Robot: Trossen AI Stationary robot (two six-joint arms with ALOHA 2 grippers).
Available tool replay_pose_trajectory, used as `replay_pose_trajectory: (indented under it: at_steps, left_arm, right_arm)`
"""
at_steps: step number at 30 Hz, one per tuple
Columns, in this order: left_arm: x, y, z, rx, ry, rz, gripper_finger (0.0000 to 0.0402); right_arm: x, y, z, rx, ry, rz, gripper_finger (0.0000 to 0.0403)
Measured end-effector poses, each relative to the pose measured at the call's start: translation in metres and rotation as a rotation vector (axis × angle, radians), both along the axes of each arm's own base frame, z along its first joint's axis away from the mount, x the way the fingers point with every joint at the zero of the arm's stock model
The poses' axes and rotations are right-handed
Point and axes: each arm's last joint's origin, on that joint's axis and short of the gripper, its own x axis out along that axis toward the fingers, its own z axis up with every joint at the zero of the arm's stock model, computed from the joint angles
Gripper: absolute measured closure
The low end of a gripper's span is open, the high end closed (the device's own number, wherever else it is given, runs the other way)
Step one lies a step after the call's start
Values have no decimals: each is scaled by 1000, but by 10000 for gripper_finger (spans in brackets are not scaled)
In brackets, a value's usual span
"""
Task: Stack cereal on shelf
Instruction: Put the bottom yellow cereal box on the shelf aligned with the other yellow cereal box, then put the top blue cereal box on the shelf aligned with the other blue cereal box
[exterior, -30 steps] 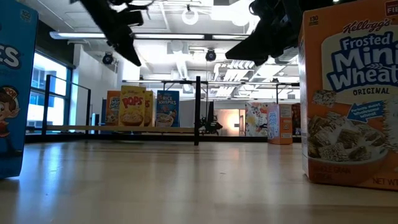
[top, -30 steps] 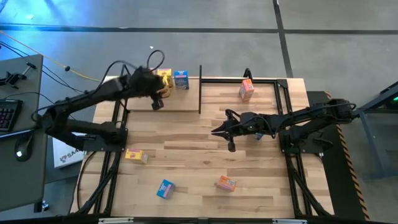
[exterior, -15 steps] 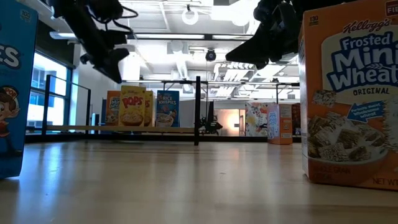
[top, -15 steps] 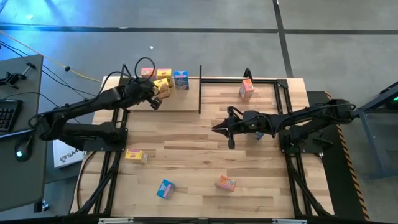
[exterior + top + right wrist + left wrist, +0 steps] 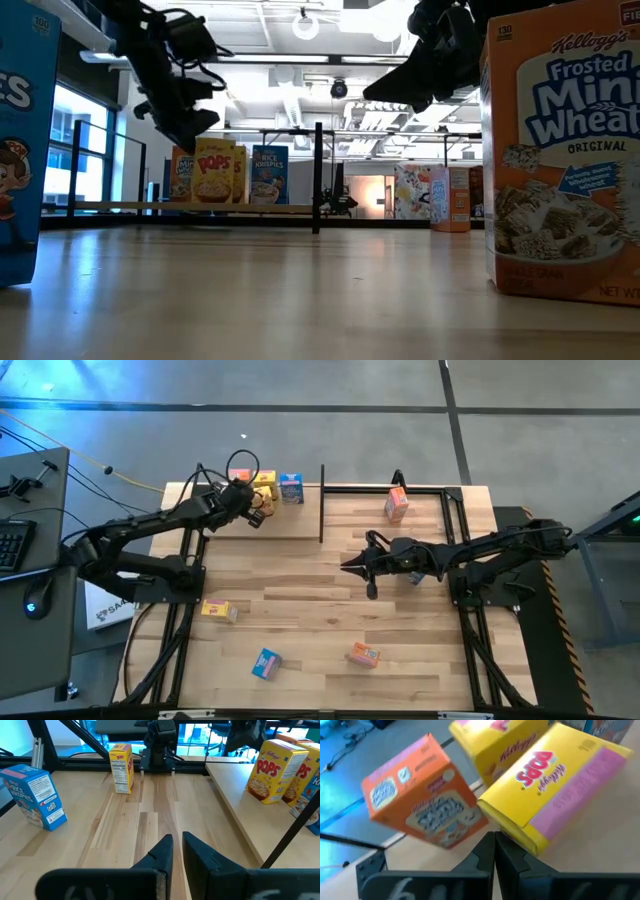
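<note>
On the shelf's pale base board [image 5: 290, 525] at the far left stand an orange box [image 5: 237, 478], two yellow boxes [image 5: 263, 488] and a blue box [image 5: 291, 488]. They also show in the low view, the orange box [image 5: 182, 172], a yellow box [image 5: 213, 170] and the blue box [image 5: 268, 172]. My left gripper [image 5: 256, 516] is shut, just on the near side of the yellow boxes [image 5: 555, 780] and the orange box [image 5: 422, 795]. Whether its tips touch the nearest yellow box, I cannot tell. My right gripper [image 5: 348, 569] hangs over the table's middle, empty, shut but for a narrow slit [image 5: 177, 845].
Loose boxes lie on the striped tabletop: a yellow one [image 5: 218, 610], a blue one [image 5: 265, 663] and an orange one [image 5: 363, 655] near the front. An orange box [image 5: 396, 503] stands in the far right bay. A black upright post [image 5: 322, 500] parts the bays.
My left gripper has come down from high above the shelf's boxes and drawn back a little toward the table's left edge, which uncovers the orange box in the high view. The boxes on the shelf have stayed where they were.
</note>
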Motion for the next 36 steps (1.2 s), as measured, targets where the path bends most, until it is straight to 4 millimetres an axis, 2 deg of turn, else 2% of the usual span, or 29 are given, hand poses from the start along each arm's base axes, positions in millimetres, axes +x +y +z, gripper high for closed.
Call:
replay_pose_trajectory:
  at_steps: [11, 25, 28, 31, 36]
  left_arm:
    - [2, 16, -5, 27, -8, 19, 401]
    - [-3, 26, 3, 58, -43, -24, 401]
    - [-9, 21, 14, 87, -80, -36, 401]
    - [-15, 7, 25, 121, -200, -138, 401]
    - [-21, -24, 21, 161, -431, -379, 401]
  right_arm:
    - [0, 0, 0, -1, 0, 0, 373]
    - [0, 0, 0, -1, 0, 0, 373]
    - [0, 0, 0, 2, -1, -1, 373]
    - [-4, 1, 7, 20, -21, 7, 373]
    - [-31, 11, 27, 73, 41, -6, 368]
